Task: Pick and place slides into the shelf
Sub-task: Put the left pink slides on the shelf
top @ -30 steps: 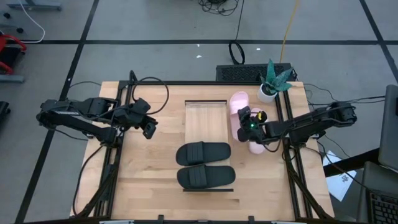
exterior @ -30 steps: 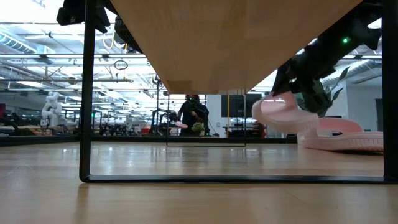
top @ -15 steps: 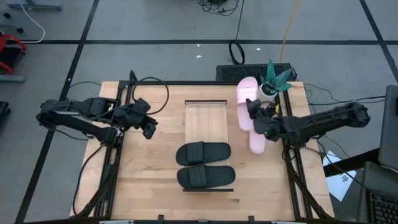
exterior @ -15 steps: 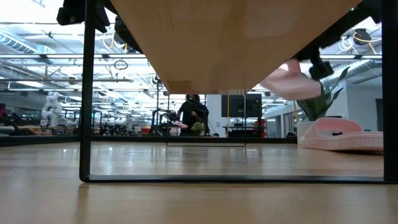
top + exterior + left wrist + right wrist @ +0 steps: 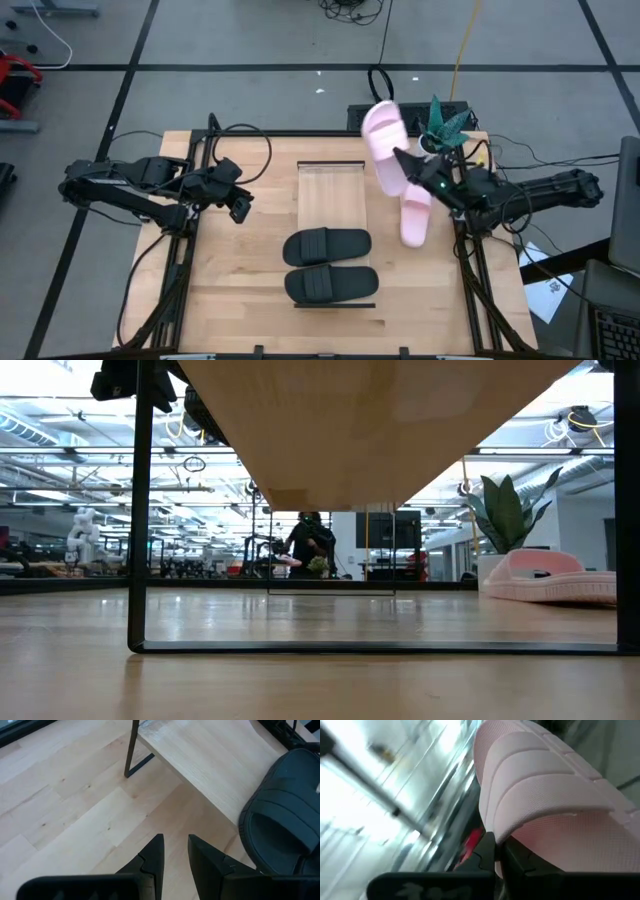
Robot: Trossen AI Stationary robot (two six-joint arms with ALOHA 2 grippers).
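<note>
I held the right arm raised beside the shelf (image 5: 331, 190), its end effector (image 5: 408, 165) pinching a pink slide (image 5: 383, 147) aloft; the left end effector (image 5: 240, 207) hovered slightly spread over the worktop (image 5: 240, 290).

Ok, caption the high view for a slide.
Right gripper lifts a pink slide beside the shelf, which holds two black slides.
</note>
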